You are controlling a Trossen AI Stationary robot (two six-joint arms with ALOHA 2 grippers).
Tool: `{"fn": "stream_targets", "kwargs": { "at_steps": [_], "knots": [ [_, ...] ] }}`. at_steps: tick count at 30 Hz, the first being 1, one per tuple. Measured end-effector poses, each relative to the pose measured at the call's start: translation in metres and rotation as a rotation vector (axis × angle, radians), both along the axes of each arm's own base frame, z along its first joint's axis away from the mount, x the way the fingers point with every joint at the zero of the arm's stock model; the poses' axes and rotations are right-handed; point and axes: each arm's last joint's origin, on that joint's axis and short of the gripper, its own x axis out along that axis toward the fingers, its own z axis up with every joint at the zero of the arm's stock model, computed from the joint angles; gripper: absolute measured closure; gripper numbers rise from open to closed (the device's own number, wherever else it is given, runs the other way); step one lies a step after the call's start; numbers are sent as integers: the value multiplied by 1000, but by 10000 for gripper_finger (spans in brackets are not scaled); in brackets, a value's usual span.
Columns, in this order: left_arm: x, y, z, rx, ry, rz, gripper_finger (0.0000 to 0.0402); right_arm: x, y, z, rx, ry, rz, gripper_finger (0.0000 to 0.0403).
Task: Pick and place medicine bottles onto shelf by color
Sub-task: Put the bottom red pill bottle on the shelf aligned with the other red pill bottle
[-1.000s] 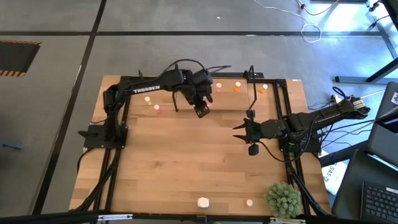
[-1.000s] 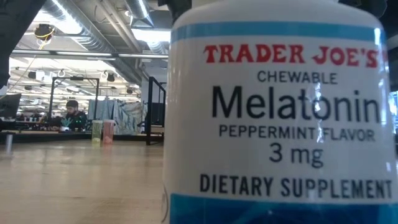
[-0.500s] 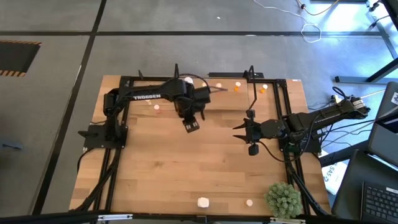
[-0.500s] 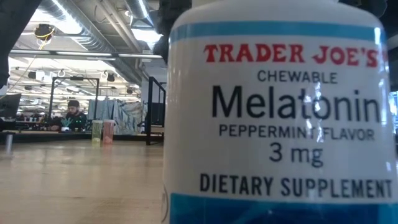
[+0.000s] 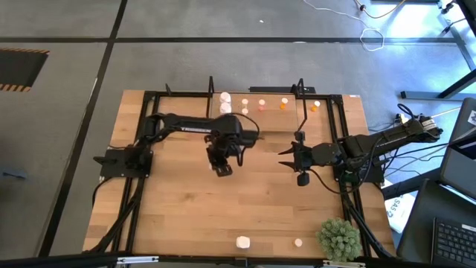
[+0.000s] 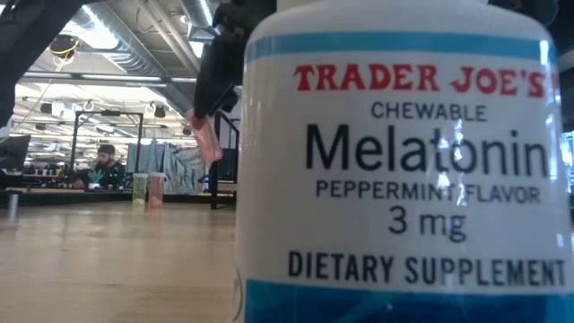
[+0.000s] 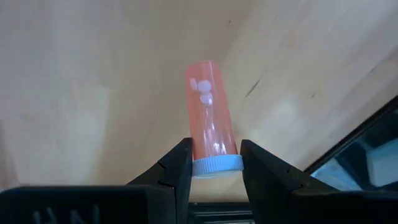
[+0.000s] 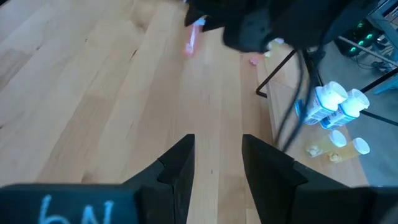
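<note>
Over the middle of the table, a little left of centre, the left gripper point(image 5: 222, 165) hangs above the bare wood with a small pink bottle point(image 7: 209, 109) pinched between its fingers point(image 7: 177, 168). The jaws are closed partway, just to the width of the bottle's pale blue cap point(image 7: 217, 165), and the tube sticks out beyond the fingertips with a few white pills loose inside. From table height the same bottle point(image 6: 207, 142) shows tilted and well clear of the surface.

The shelf point(image 5: 268, 104) runs along the far edge, with white, pink and orange bottles point(image 5: 283, 103) already in a row on it. Two more bottles point(image 5: 243, 242) sit near the front edge, close to the green plant point(image 5: 339, 237).

The right gripper point(image 5: 290, 159) waits just right of centre, its fingers point(image 8: 177, 168) parted with nothing between them.

The hold is the weak point. The fingers bear only on the cap end (the ribbed part), so the long body could swing or slip out during a fast swing to the shelf. The row there looks crowded, and a tilted bottle set down among the others could knock a neighbour over, or land with the wrong colour group. The right arm also stands near enough that a wide sweep might brush it.
</note>
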Motion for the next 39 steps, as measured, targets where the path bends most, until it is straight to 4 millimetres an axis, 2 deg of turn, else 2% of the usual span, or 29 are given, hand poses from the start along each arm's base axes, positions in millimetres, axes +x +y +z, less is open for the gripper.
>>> {"fn": "stream_targets", "kwargs": {
  "at_steps": [5,16,24,39],
  "knots": [
    [5,-10,-13,-56,20,-51,287,0,0,0,0,-2,-1,267],
    [13,-24,-37,-74,68,-132,287,0,0,0,0,-2,-1,267],
    [18,-34,-62,-88,124,-184,287,0,0,0,0,-1,0,267],
    [22,-31,-68,-46,114,-162,287,0,0,0,0,-2,-1,267]
  ]
}}
